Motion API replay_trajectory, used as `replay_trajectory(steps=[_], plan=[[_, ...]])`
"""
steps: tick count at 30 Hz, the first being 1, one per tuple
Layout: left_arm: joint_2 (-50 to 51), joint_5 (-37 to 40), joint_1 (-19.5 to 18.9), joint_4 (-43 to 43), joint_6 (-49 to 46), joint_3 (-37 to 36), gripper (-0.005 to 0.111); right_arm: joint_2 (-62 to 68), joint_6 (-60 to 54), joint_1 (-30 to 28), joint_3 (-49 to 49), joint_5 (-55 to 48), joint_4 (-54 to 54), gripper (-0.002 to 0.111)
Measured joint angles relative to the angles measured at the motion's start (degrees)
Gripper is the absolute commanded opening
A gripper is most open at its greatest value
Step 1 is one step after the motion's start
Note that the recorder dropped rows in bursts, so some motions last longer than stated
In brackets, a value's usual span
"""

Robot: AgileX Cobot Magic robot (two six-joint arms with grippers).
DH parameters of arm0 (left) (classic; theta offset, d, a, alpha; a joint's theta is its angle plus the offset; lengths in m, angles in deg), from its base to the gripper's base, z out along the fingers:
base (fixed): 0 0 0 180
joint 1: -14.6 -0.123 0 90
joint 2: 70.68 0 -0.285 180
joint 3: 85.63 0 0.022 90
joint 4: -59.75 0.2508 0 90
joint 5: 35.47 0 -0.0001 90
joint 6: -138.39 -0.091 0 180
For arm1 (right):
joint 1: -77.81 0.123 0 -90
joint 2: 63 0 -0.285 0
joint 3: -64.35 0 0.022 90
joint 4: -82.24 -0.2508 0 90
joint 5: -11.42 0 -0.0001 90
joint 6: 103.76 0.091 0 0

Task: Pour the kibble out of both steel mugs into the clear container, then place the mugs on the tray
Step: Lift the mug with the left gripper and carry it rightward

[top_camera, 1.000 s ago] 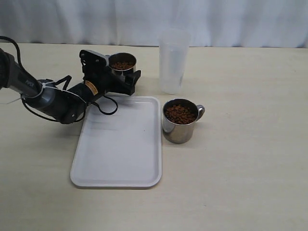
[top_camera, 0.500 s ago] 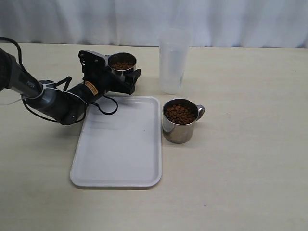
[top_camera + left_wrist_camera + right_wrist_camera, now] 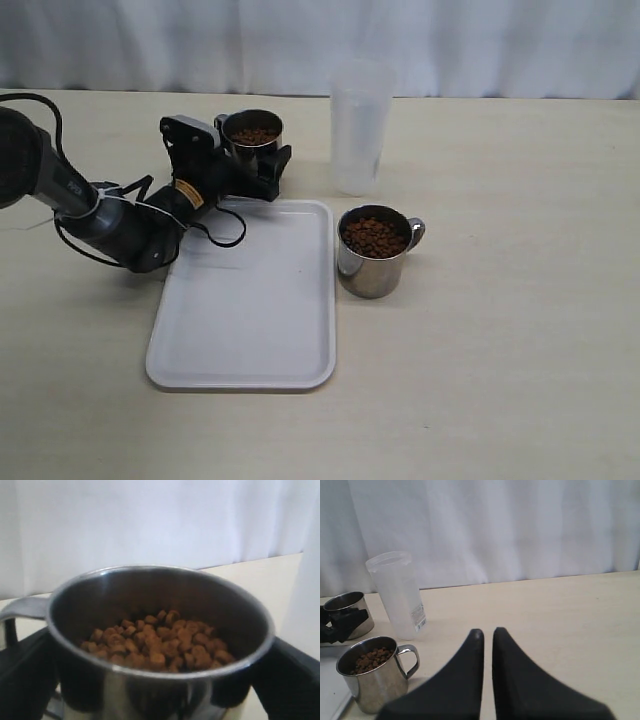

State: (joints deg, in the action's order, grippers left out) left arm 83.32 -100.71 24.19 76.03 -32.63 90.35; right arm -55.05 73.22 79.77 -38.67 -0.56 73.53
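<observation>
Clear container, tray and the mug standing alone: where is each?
clear container [image 3: 357, 130]: exterior view, its side wall.
tray [image 3: 250, 300]: exterior view, its bare floor.
lone mug [image 3: 370, 276]: exterior view, its steel side.

Kibble [image 3: 374, 237] in upright steel mugs [image 3: 370, 275]; clear container [image 3: 358, 130], tray [image 3: 250, 310]

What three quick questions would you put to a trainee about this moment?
1. True or false: a steel mug stands on the tray.
2. Which end effector has its fingers on either side of the far mug? A) left B) right C) neither
3. How many mugs hold kibble?
Key: 1 false; 2 A, the left end effector; 3 two.
</observation>
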Motion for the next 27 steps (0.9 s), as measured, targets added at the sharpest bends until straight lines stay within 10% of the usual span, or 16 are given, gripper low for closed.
replay_trajectory(steps=[18,27], plan=[[0.00,6.85,0.00,2.85,0.10,3.56,0.081,0.00,0.00,0.00,0.00,0.00,0.00,0.005],[0.00,6.85,0.00,-0.02,0.10,3.56,0.003,0.00,0.00,0.00,0.00,0.00,0.00,0.005]])
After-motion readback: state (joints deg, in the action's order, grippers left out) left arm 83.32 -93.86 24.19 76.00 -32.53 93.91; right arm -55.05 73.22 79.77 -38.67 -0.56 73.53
